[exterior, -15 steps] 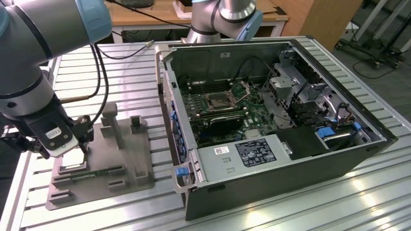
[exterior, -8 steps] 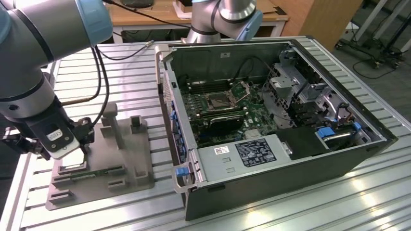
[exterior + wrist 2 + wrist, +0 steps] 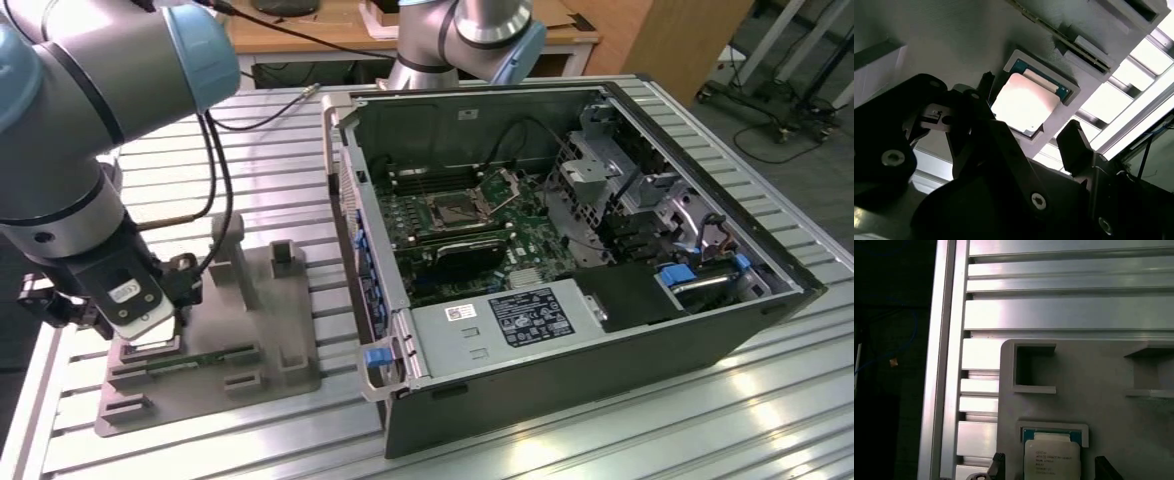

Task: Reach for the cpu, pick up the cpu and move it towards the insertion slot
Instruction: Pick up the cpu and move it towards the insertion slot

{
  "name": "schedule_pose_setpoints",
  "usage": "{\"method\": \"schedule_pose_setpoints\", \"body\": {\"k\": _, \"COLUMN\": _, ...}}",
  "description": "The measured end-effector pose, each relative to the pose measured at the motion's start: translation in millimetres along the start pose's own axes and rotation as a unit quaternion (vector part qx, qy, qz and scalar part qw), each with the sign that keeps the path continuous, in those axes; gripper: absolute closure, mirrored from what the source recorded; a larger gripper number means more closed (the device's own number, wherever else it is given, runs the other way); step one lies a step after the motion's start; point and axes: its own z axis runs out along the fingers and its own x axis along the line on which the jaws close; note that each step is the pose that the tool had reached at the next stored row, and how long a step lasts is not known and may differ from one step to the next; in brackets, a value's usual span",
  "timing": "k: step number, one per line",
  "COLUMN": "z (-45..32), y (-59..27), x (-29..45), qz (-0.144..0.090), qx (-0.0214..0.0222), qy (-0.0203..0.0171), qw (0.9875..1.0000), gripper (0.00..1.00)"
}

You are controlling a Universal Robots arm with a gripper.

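Ribbed metal table (image 3: 667, 440) under grey tray (image 3: 1104, 405) holding cpu (image 3: 1052, 460), wooden desk (image 3: 347, 20) behind

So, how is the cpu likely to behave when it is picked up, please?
The cpu looks like a thin flat plate, so probably stiff and light. Its smooth shiny metal top may be slippery. Lying flat in the grey tray recess, it should not roll.

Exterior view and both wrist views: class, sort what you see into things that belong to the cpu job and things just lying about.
Belongs to the job:
cpu, lying in the grey tray's recess
gripper, open, straddling the cpu
insertion slot, inside the computer case

Just lying about:
green memory stick in the tray
black cable on the table
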Motion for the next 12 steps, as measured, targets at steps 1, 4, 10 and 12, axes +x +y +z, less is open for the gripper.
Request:
{"method": "schedule_pose_setpoints", "body": {"k": 1, "z": 1.9, "y": 0.0, "x": -0.2, "qz": 0.0, "qx": 0.0, "qy": 0.0001, "qw": 1.0, "gripper": 0.22}}
{"method": "schedule_pose_setpoints", "body": {"k": 4, "z": 7.3, "y": 0.2, "x": -0.5, "qz": 0.001, "qx": 0.0, "qy": 0.0006, "qw": 1.0, "gripper": 0.22}}
{"method": "schedule_pose_setpoints", "body": {"k": 10, "z": 13.2, "y": 1.9, "x": -1.4, "qz": 0.021, "qx": -0.0002, "qy": -0.0001, "qw": 0.9998, "gripper": 0.22}}
{"method": "schedule_pose_setpoints", "body": {"k": 12, "z": 13.2, "y": 2.0, "x": -1.3, "qz": 0.022, "qx": -0.0002, "qy": -0.0001, "qw": 0.9998, "gripper": 0.22}}
